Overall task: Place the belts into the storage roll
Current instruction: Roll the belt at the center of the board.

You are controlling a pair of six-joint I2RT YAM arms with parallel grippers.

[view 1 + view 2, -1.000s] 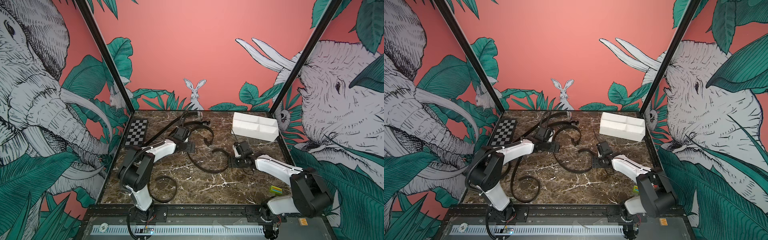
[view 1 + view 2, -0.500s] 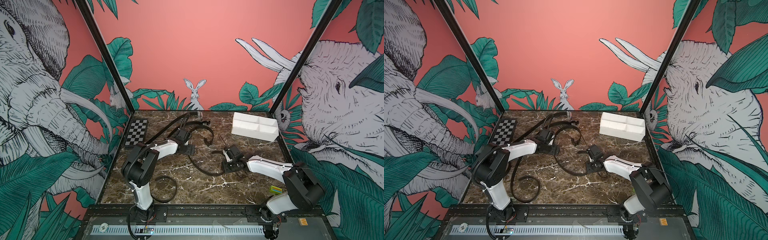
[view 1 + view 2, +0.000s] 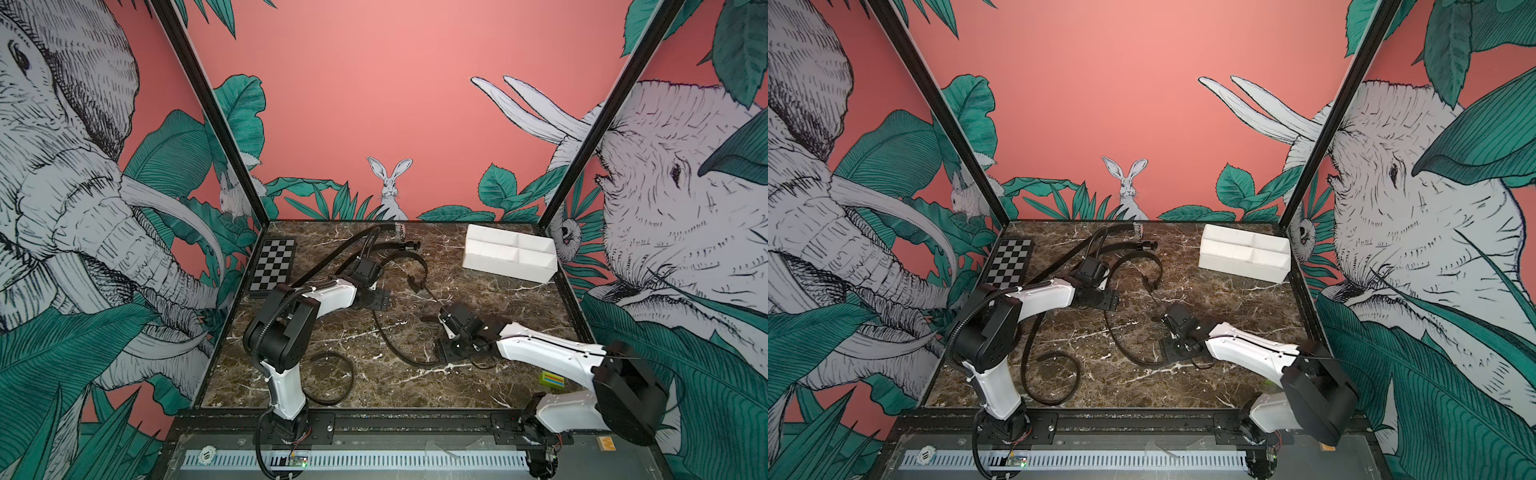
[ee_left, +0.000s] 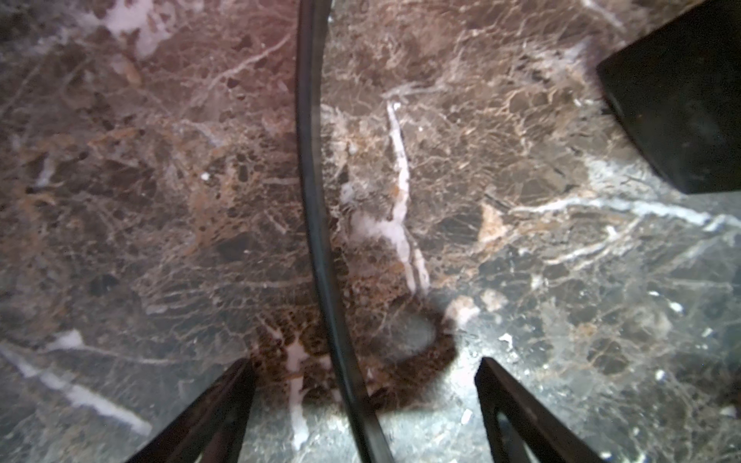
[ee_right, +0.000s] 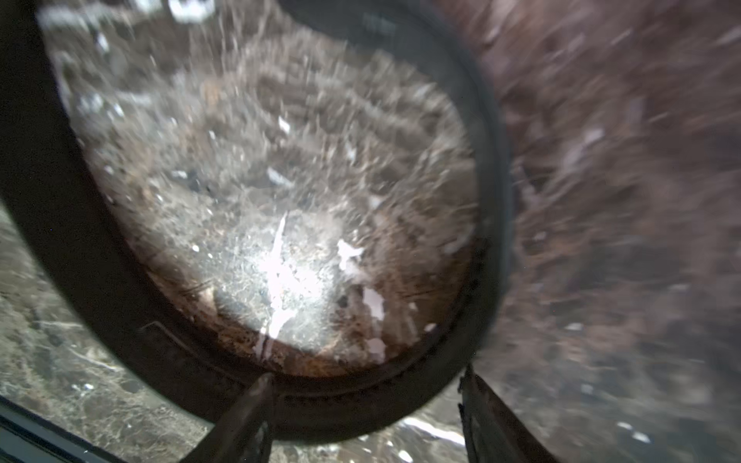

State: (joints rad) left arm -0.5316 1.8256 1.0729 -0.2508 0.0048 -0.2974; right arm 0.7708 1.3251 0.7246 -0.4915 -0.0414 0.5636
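My left pincer [image 4: 363,362] stands wide just above the marble surface [image 4: 521,240], and a belt [image 4: 313,160] runs loose between its fingers. My right pincer [image 5: 363,385] is spread too. A blurred belt loop [image 5: 72,240] crosses at its tips, not pinched. The white storage roll [image 3: 507,266] sits well apart, in the far right corner.

Storage roll [image 3: 509,266]: white, divided, far right on the marble table [image 3: 478,386].
Front belt [image 3: 352,376]: black loop, left side.
Middle belt [image 3: 415,364]: curves from left gripper [image 3: 380,300] to right gripper [image 3: 441,337].
Back belt [image 3: 384,227]: along the far edge, buckle end.
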